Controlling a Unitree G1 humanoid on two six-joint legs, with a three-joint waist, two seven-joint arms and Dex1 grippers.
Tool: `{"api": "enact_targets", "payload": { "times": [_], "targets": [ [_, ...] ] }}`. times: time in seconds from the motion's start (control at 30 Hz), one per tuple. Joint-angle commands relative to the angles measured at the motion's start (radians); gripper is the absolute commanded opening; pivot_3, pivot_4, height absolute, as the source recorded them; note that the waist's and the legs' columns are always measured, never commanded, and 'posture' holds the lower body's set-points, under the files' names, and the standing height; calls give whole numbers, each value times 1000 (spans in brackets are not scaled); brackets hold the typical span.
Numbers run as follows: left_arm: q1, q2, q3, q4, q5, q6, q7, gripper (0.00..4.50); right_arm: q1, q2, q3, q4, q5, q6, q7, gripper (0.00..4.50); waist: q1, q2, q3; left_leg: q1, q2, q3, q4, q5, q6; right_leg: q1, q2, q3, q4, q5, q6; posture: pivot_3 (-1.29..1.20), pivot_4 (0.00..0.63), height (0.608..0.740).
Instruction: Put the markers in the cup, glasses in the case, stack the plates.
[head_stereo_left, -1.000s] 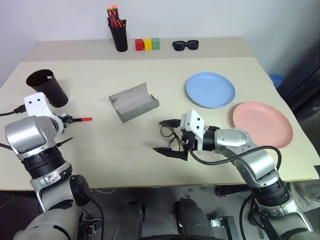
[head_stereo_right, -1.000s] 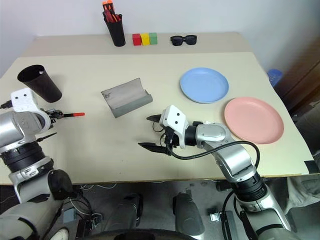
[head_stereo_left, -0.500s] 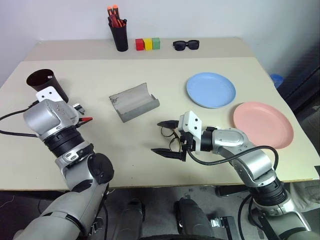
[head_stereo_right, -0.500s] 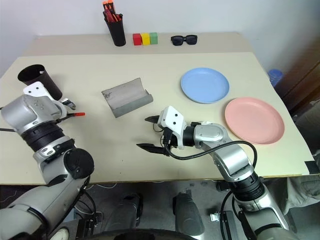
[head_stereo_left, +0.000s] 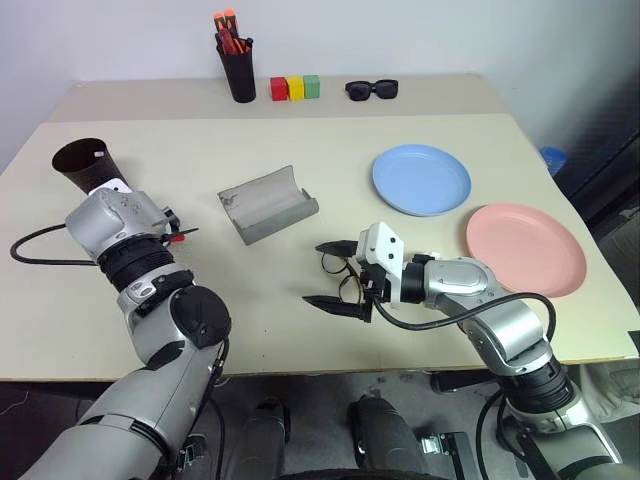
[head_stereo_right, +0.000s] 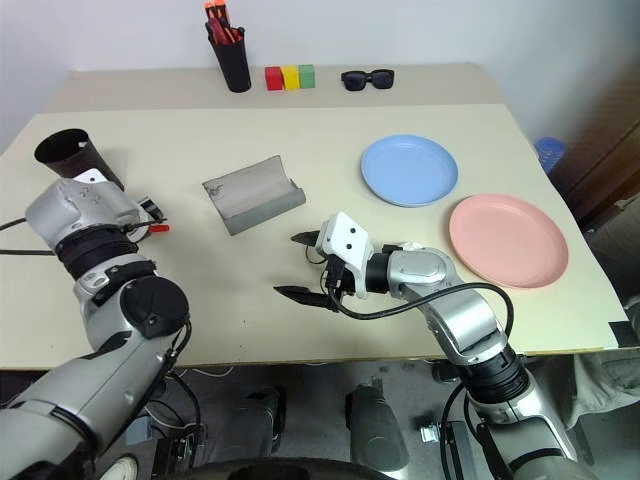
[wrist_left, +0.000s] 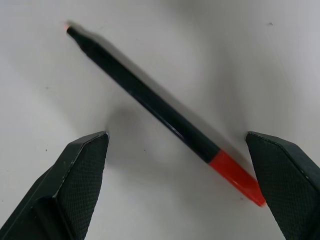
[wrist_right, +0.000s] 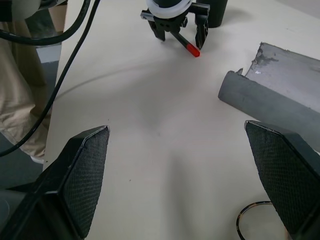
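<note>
A black marker with a red end lies flat on the table, slanting across the gap between the fingers of my open left gripper, which points down at it from just above. The black cup stands upright just behind that hand. The grey case lies open at mid-table. My right gripper is open and held sideways above the wire-framed glasses, which rest on the table. The blue plate and the pink plate sit side by side on the right.
A black pen pot with red-orange markers, three coloured blocks and black sunglasses line the far edge. A black cable loops out from my left wrist and back to the arm.
My left arm has swung in and rolled its wrist, so the gripper now hangs over the marker with its jaws wider. The right arm and the glasses have not moved.
</note>
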Motion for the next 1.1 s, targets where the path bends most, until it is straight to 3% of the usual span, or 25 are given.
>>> {"api": "enact_targets", "payload": {
  "times": [0.03,0.27,0.37,0.8,0.9,1.0,1.1],
  "targets": [
    [-27,4,54,5,-45,-22,47,3626,1,9,-4,-20,4,-22,-4,4418,0,0,0,0,0,0,0,0,0,0,0,0,0,0,0,0,150,740],
    [-23,2,86,5,-86,-37,103,21,-3,13,-1,-17,1,-23,-5,4418,7,0,0,0,0,0,0,1,-1,0,0,0,0,1,1,0,150,740],
    [-19,3,77,-15,-101,-44,118,21,-11,15,0,-14,0,-22,-2,4418,8,0,0,0,-1,0,0,1,-2,1,0,0,0,1,1,0,150,740],
    [323,107,-496,-626,7,-420,-78,21,-131,87,19,86,-65,-90,-36,4418,2,0,0,0,1,0,-1,2,-3,-1,1,1,-1,2,-1,0,150,740],
    [357,192,-590,-586,10,-556,-193,21,-186,175,-19,157,-77,-122,-121,4418,3,0,0,0,1,0,-1,2,-3,0,1,1,-1,3,-2,0,150,740],
    [351,252,-609,-462,-4,-730,-259,21,-251,279,-72,232,-78,-128,-238,4418,1,0,0,0,1,0,-1,3,-4,0,1,1,-1,3,-3,0,150,740],
    [311,292,-600,-303,-19,-883,-282,21,-269,314,-73,259,-91,-137,-263,4418,0,0,0,0,1,0,-2,3,-4,-1,2,0,-1,3,-3,0,150,740]
  ]
}}
